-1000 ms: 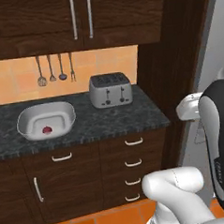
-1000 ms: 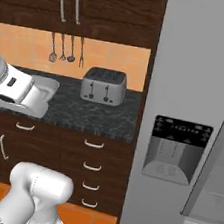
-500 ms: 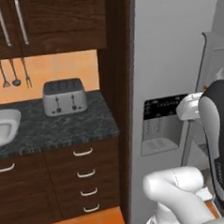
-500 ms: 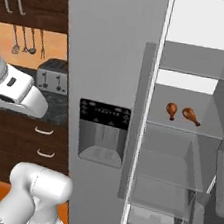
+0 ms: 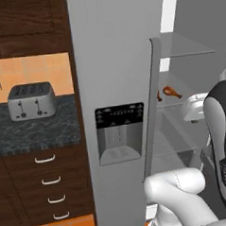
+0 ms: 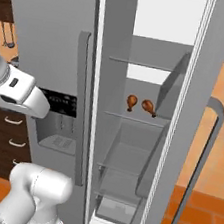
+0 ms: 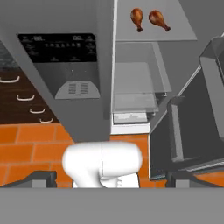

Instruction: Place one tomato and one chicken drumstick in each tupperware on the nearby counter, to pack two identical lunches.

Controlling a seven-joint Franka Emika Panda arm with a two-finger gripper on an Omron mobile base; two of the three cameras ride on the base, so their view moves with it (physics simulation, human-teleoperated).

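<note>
Hand view: two brown-orange, club-shaped chicken drumsticks (image 7: 148,19)

Chicken drumstick (image 6: 131,101), first of two: brown-orange, club-shaped, laid on a glass shelf (image 6: 133,118) inside the open fridge. Second chicken drumstick (image 6: 148,107): alike, laid just beside it on that shelf, apart, thin ends angled differently.

Counter (image 5: 35,134): dark marbled stone, left of the fridge.

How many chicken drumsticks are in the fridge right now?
2. Both lie side by side on the same glass shelf in the open fridge: the left chicken drumstick and the right chicken drumstick. More could be hidden behind the door.
</note>
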